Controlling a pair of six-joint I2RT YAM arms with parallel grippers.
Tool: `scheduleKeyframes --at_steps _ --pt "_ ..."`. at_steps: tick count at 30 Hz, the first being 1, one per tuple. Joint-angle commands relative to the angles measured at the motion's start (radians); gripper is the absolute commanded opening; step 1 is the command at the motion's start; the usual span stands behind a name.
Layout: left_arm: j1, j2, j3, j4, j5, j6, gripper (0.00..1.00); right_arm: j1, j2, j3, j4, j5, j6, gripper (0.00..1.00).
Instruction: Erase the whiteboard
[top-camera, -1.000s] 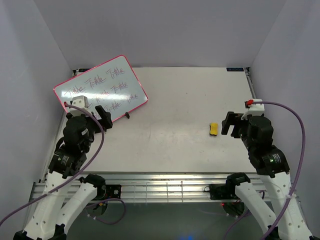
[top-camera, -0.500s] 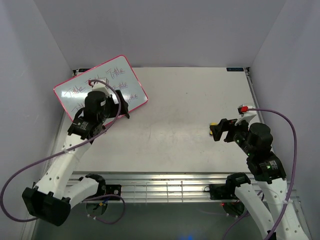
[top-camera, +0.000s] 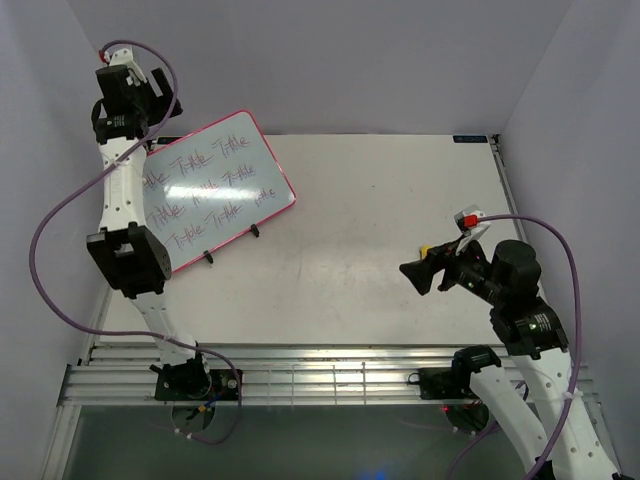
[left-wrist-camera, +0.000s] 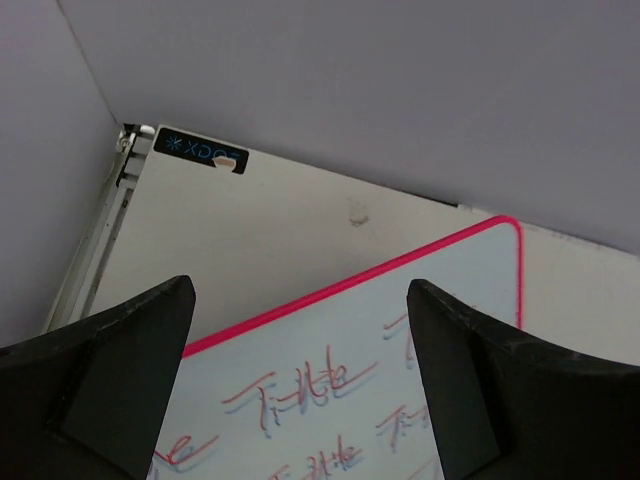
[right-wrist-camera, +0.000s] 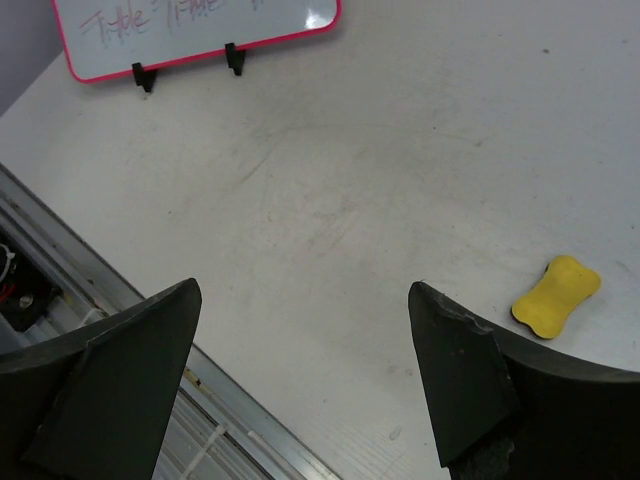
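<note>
Pink-framed and covered in writing, the whiteboard (top-camera: 215, 190) stands at the far left of the bench (top-camera: 380, 200). The left pincer (left-wrist-camera: 300, 290) hangs above its far edge, spread wide, empty. The right pincer (right-wrist-camera: 300, 290), likewise spread and empty, hovers near the yellow eraser (right-wrist-camera: 556, 295).

Whiteboard (top-camera: 215, 190) at the far-left corner of the table (top-camera: 380, 200), eraser (right-wrist-camera: 556, 296) well apart toward its right side

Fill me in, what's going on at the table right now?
Nothing is being wiped yet. The whiteboard stands at the far left, covered in rows of writing. The left gripper hangs open high above its far corner, holding nothing. The right gripper is open over the table, with the yellow eraser lying untouched nearby.
</note>
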Motion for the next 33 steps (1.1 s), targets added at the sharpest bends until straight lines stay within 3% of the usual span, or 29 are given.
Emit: scheduleKeyframes --at_steps 1,3,6,9,16,20,21,23,25,27,30,33 --pt "0.051 0.068 0.027 0.012 0.117 0.101 0.98 0.004 -0.054 -0.022 0.069 -0.101 0.008 0.90" --pt "0.091 0.089 0.006 0.081 0.206 0.082 0.98 0.005 -0.080 -0.042 0.080 -0.111 0.009 0.90" --pt "0.151 0.135 0.016 0.137 0.445 0.086 0.98 0.022 -0.099 -0.053 0.079 -0.118 0.011 0.90" --pt "0.181 0.169 0.016 0.141 0.557 0.091 0.98 0.060 -0.088 -0.056 0.062 -0.100 -0.004 0.90" --pt "0.225 0.134 -0.025 0.164 0.552 0.059 0.98 0.088 -0.110 -0.061 0.054 -0.051 -0.021 0.90" --pt "0.233 0.048 -0.085 0.152 0.286 0.011 0.98 0.088 -0.119 -0.064 0.054 -0.046 -0.024 0.90" --pt "0.233 0.030 -0.094 0.137 0.145 -0.025 0.98 0.089 -0.119 -0.059 0.054 -0.051 -0.024 0.90" --pt "0.233 -0.050 -0.134 0.097 0.044 -0.055 0.98 0.097 -0.116 -0.056 0.054 -0.060 -0.026 0.90" --pt "0.233 -0.194 -0.293 0.103 -0.124 -0.116 0.98 0.103 -0.111 -0.044 0.052 -0.071 -0.026 0.90" --pt "0.233 -0.311 -0.518 0.138 -0.189 -0.135 0.98 0.105 -0.113 -0.036 0.054 -0.077 -0.026 0.90" --pt "0.236 -0.522 -0.718 0.203 -0.257 -0.159 0.98 0.126 -0.116 -0.022 0.048 -0.086 -0.026 0.90" --pt "0.266 -0.644 -0.916 0.242 -0.189 -0.156 0.98 0.142 -0.127 -0.008 0.031 -0.085 -0.034 0.90"
